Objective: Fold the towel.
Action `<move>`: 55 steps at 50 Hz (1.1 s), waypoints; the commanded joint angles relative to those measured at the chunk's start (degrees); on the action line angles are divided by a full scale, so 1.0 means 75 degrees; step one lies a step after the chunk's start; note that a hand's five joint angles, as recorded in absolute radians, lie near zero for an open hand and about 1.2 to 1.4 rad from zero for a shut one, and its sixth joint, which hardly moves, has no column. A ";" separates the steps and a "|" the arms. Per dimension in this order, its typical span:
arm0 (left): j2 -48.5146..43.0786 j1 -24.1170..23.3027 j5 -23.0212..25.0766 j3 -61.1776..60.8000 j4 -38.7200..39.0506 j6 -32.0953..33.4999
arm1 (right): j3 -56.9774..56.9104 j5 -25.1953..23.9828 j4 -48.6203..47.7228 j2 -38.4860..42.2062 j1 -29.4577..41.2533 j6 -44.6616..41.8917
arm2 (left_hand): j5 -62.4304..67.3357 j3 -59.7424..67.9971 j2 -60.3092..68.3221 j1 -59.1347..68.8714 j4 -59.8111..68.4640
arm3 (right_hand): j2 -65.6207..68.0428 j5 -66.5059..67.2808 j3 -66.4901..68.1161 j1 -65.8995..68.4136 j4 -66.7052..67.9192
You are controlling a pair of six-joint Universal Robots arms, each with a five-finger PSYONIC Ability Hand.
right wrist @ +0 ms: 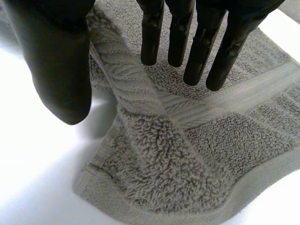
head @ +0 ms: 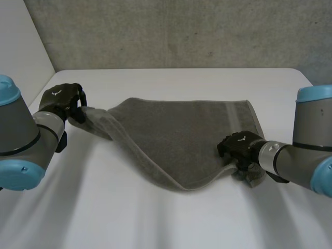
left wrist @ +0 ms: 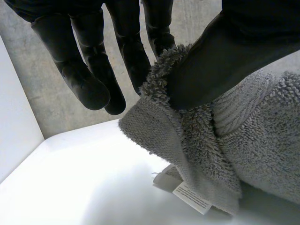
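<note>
A grey towel (head: 176, 135) lies partly folded across the middle of the white table (head: 155, 218), with a rounded fold at its near edge. My left hand (head: 62, 98) holds the towel's left corner lifted off the table. In the left wrist view the thumb (left wrist: 225, 56) pinches the towel (left wrist: 262, 136) against a finger, and a white label (left wrist: 192, 198) hangs under the corner. My right hand (head: 239, 145) hovers over the towel's near right corner. In the right wrist view its fingers (right wrist: 197, 47) are straight and apart from the thumb, and the towel corner (right wrist: 178, 154) lies rumpled on the table below them.
A grey wall (head: 181, 31) runs behind the table's far edge, and a white panel (head: 21, 46) stands at the left. Bare table surface lies in front of the towel and along the far edge.
</note>
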 commanded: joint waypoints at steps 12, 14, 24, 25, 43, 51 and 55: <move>0.0422 -0.0002 0.0000 -0.0475 0.0312 -0.0026 | 0.2453 0.1489 -0.2943 -0.1627 0.0022 0.0072 | -0.2985 -0.1637 -0.1440 -0.1032 -0.1419 | -0.0313 -0.0002 -0.0279 -0.0311 -0.0227; 0.0434 -0.0002 0.0000 -0.0487 0.0324 -0.0026 | 0.2524 0.1537 -0.3074 -0.1604 0.0022 0.0072 | -0.2985 -0.1637 -0.1440 -0.1032 -0.1419 | -0.0290 0.0021 -0.0256 -0.0288 -0.0205; 0.0516 -0.0002 0.0000 -0.0534 0.0324 -0.0026 | 0.2560 0.1607 -0.3063 -0.1147 -0.0002 0.0026 | -0.2985 -0.1637 -0.1440 -0.1032 -0.1419 | 0.2748 0.3059 0.2781 0.2749 0.2833; 0.0516 -0.0002 0.0000 -0.0534 0.0324 -0.0026 | 0.2560 0.1608 -0.3063 -0.1147 -0.0002 0.0025 | -0.2985 -0.1637 -0.1440 -0.1032 -0.1419 | 0.2760 0.3071 0.2794 0.2762 0.2846; 0.1510 0.0079 0.0351 -0.0862 0.0312 -0.0014 | 0.1729 0.0860 -0.1203 -0.3255 -0.0716 0.0049 | -0.2985 -0.1637 -0.1440 -0.1032 -0.1419 | 0.7103 0.7414 0.7137 0.7105 0.7189; 0.2436 0.0407 0.0468 -0.1015 0.0312 -0.0002 | 0.0745 -0.0137 0.0171 -0.3922 -0.1465 0.0166 | -0.2985 -0.1637 -0.1440 -0.1032 -0.1419 | 0.7103 0.7414 0.7137 0.7105 0.7189; 0.2649 0.0502 0.0468 -0.1015 0.0289 0.0010 | 0.0274 -0.0279 0.0336 -0.4053 -0.1701 0.0307 | -0.2985 -0.1637 -0.1440 -0.1032 -0.1419 | 0.7103 0.7414 0.7137 0.7105 0.7189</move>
